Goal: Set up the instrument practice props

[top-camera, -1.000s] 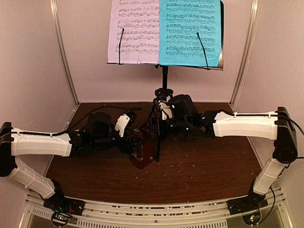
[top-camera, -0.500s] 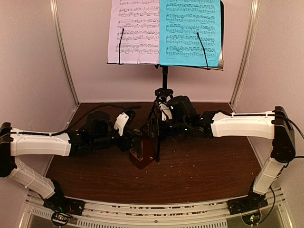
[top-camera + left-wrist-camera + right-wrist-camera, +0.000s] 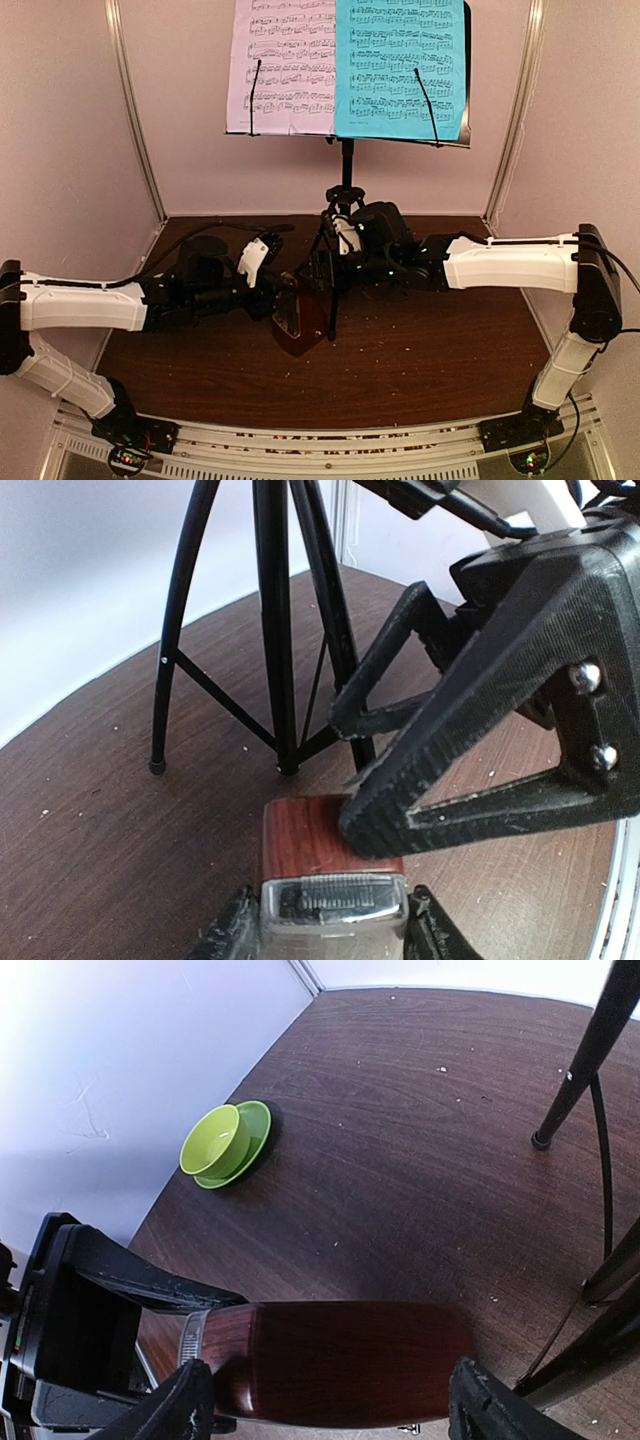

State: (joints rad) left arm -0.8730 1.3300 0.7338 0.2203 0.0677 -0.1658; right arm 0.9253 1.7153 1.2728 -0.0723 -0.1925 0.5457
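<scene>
The left gripper (image 3: 335, 935) clamps one end of the wooden metronome (image 3: 312, 845); the right gripper (image 3: 330, 1405) straddles its brown body, though I cannot tell whether it is gripping; the metronome stands upright on the table (image 3: 430, 350), just before the music stand (image 3: 347, 160) tripod; the white sheet (image 3: 285, 65) and cyan sheet (image 3: 400, 65) sit side by side on the stand's desk.

A robot-lab test booth: plain white walls (image 3: 60, 120), metal corner posts (image 3: 133, 110), a dark wooden table (image 3: 430, 350).
</scene>
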